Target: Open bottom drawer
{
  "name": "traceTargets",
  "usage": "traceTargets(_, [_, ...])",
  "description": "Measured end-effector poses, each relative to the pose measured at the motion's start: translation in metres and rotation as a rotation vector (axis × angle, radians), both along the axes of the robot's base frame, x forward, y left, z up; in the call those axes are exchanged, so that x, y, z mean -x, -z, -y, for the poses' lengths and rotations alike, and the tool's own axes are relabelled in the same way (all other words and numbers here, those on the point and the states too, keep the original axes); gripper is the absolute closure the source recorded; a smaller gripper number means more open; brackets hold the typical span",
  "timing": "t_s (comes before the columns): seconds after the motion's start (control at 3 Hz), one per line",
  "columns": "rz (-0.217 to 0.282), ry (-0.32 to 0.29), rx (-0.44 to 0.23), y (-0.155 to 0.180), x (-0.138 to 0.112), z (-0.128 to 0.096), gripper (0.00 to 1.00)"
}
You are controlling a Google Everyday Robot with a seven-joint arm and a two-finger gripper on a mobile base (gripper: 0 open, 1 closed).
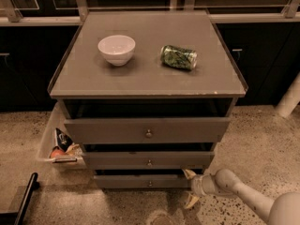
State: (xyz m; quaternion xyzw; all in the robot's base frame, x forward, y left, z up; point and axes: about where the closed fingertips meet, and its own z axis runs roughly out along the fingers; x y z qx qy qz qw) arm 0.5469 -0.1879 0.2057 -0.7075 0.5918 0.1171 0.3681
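Bottom drawer [136, 182] is lowest in the chest [225, 78], just above the floor, and looks barely cracked open. The claw [190, 187] is at the drawer front's right-hand end as viewed, fingers apart, one above the front and one below (contact: can't tell). The front's long axis runs sideways. Its knob [150, 183] sits mid-front, away from the claw. The pull should come toward the camera.

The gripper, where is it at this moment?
In the camera view, the gripper is low on the right, at the right end of the bottom drawer front, under the middle drawer and close above the floor.
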Motion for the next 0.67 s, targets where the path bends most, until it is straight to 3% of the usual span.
traceTargets(0.33, [-0.012, -0.040, -0.043, -0.0018, -0.0031, -0.0035, 0.00])
traceTargets(0.67, [-0.012, -0.040, -0.043, -0.0018, -0.0031, -0.0036, 0.00])
